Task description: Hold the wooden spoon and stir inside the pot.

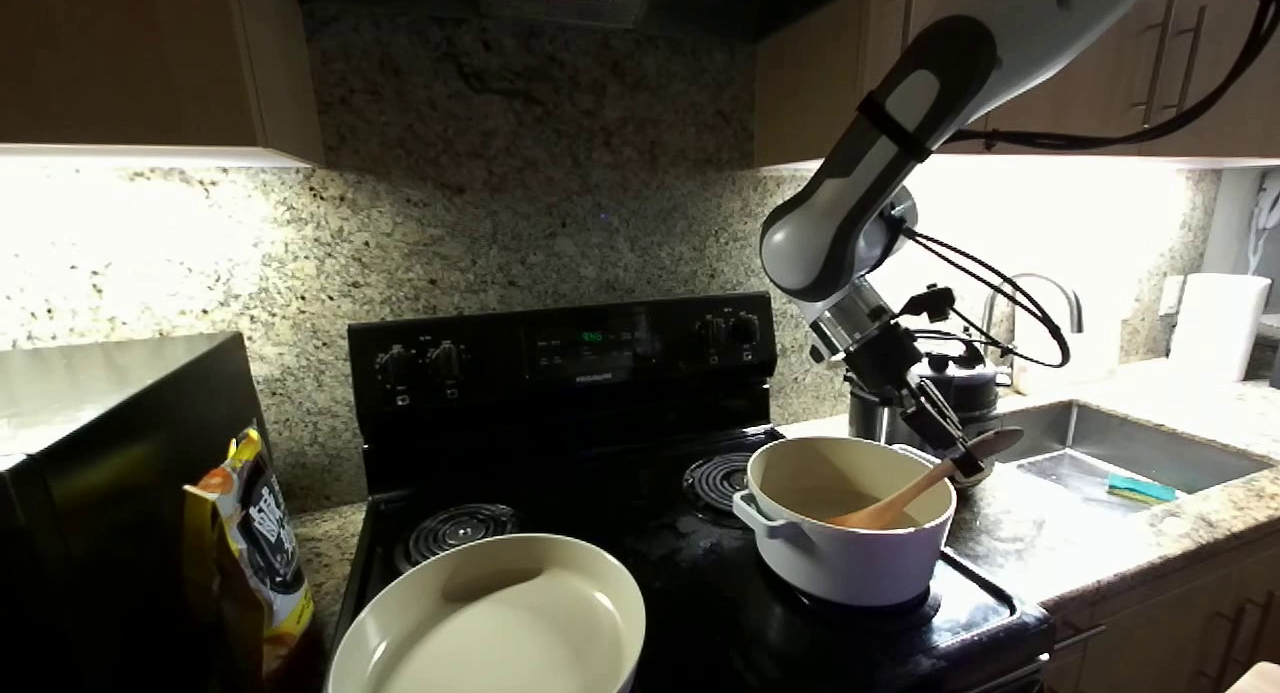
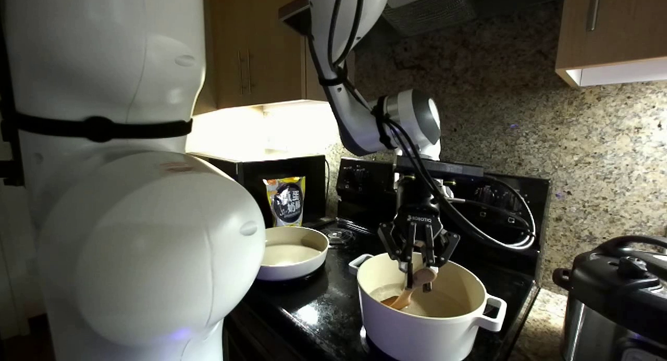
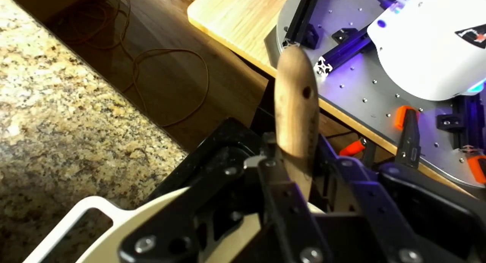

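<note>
One wooden spoon (image 3: 296, 117) is clamped between the jaws.

Stove (image 1: 620, 493), sink (image 1: 1150, 448) and wall cabinets (image 1: 120, 63) mark this as a kitchen.

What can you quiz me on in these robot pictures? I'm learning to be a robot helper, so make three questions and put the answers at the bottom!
1. What is the gripper closed on?
2. True or false: the white pot stands on the stove.
3. Pick one. Where is the green sponge?
A) on the stove
B) in the sink
C) in the white pot

Key:
1. The wooden spoon
2. True
3. B
</note>
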Motion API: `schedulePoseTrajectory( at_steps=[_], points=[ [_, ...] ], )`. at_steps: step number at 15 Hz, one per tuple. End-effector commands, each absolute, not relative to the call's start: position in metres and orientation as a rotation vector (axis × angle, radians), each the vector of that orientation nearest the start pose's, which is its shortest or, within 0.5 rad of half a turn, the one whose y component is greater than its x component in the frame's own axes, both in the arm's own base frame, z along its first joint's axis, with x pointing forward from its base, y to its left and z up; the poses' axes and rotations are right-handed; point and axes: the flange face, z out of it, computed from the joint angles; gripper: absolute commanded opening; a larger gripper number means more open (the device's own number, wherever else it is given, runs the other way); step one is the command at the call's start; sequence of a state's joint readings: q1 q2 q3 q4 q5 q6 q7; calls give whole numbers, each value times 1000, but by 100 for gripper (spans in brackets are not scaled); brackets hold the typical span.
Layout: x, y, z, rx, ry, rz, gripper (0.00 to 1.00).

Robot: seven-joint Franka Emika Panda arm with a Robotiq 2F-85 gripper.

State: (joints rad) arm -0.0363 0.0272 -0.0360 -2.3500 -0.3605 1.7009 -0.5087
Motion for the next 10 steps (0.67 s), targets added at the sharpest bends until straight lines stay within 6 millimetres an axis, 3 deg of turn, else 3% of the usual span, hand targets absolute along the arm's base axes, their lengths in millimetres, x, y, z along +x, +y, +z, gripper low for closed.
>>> schedulePoseTrajectory(
  at_steps=[1,5,10],
  points=[
    [428,-42,305,-2882,-1010,1172,8],
    [443,-37,321,-2921,-1009,1166,8],
    [437,-53,326,-2932,-984,1207,8]
  ],
)
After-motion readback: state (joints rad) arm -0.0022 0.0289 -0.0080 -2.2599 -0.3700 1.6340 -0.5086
